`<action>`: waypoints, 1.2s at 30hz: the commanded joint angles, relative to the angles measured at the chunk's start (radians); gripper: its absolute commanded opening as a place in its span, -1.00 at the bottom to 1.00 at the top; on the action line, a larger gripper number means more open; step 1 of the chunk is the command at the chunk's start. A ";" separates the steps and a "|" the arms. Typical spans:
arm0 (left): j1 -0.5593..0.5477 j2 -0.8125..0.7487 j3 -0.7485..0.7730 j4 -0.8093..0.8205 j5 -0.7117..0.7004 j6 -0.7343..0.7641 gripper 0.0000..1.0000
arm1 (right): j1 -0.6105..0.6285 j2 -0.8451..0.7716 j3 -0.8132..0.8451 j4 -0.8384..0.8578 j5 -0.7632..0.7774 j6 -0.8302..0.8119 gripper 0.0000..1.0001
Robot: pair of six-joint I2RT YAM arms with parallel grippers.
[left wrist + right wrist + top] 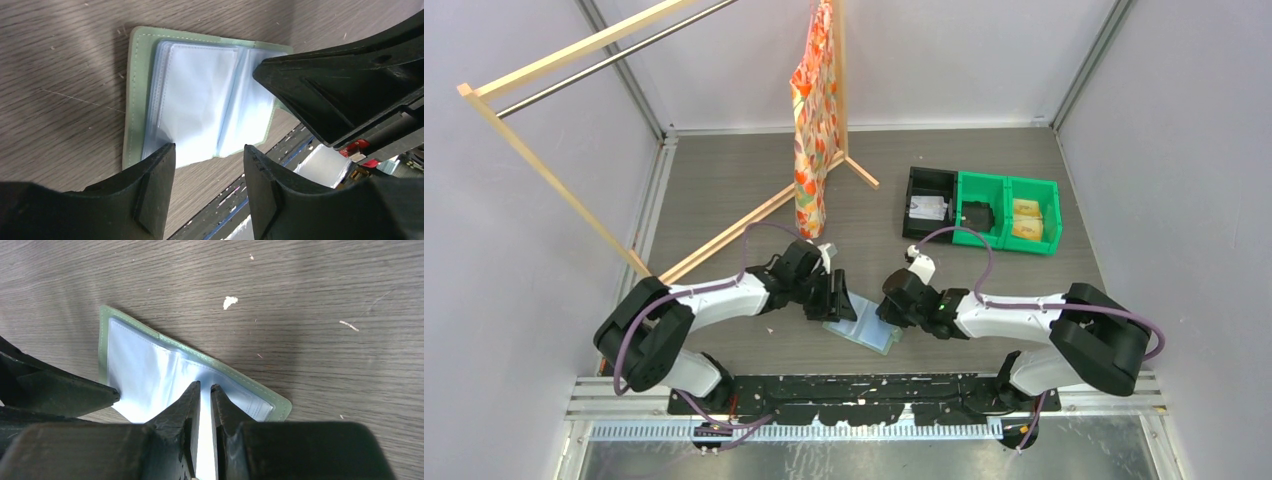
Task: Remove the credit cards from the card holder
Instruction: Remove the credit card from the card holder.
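Top external view, we record the card holder (865, 327) lying open on the tabletop (724, 180), left end effector (207, 150) spread above its edge, right end effector (205, 388) nearly closed over its pale inner sleeve (145, 375).

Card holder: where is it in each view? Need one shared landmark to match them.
Top external: card holder lies open on the table, low centre of the picture.
Left wrist: card holder fills the upper centre, open, pale pockets facing up.
Right wrist: card holder sits left of centre, its edge slanting down to the right.
Shared landmark: its sage-green stitched border against the wood-grain table.
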 commanded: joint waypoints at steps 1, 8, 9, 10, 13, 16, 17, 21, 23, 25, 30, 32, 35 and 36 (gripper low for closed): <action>0.004 0.024 0.017 0.002 -0.032 0.021 0.10 | 0.003 0.006 -0.044 -0.095 0.030 -0.003 -0.62; 0.004 -0.025 0.004 -0.055 -0.118 0.046 0.12 | 0.003 0.031 -0.041 -0.075 0.015 -0.001 -0.62; 0.004 -0.029 0.005 -0.059 -0.121 0.048 0.12 | 0.003 0.034 -0.039 -0.073 0.014 -0.002 -0.62; 0.004 -0.031 0.005 -0.067 -0.128 0.051 0.12 | 0.003 0.038 -0.038 -0.071 0.013 -0.004 -0.62; 0.004 -0.034 0.003 -0.079 -0.149 0.056 0.12 | 0.004 0.048 -0.029 -0.069 0.011 -0.008 -0.62; 0.004 -0.020 0.005 -0.068 -0.131 0.061 0.12 | 0.003 0.052 -0.028 -0.070 0.009 -0.009 -0.62; 0.004 -0.013 0.007 -0.062 -0.120 0.061 0.12 | 0.004 0.052 -0.028 -0.069 0.008 -0.009 -0.62; 0.003 0.016 0.006 -0.028 -0.071 0.053 0.11 | 0.004 0.049 -0.030 -0.073 0.009 -0.004 -0.62; 0.003 0.021 -0.002 -0.006 -0.055 0.040 0.10 | 0.004 0.049 -0.030 -0.073 0.011 -0.003 -0.62; 0.003 0.018 -0.011 0.023 -0.036 0.027 0.09 | 0.003 0.049 -0.030 -0.074 0.011 -0.001 -0.62; 0.002 -0.032 -0.018 0.034 -0.029 0.024 0.04 | 0.004 0.054 -0.029 -0.074 0.011 0.000 -0.62; 0.002 -0.055 -0.020 0.039 -0.016 0.025 -0.03 | 0.003 0.059 -0.027 -0.072 0.009 -0.001 -0.62; 0.001 -0.073 -0.020 0.047 0.019 0.023 -0.21 | 0.004 0.065 -0.023 -0.068 0.006 -0.002 -0.62; 0.002 -0.077 -0.020 0.051 0.026 0.018 -0.30 | 0.004 0.067 -0.022 -0.068 0.006 -0.002 -0.62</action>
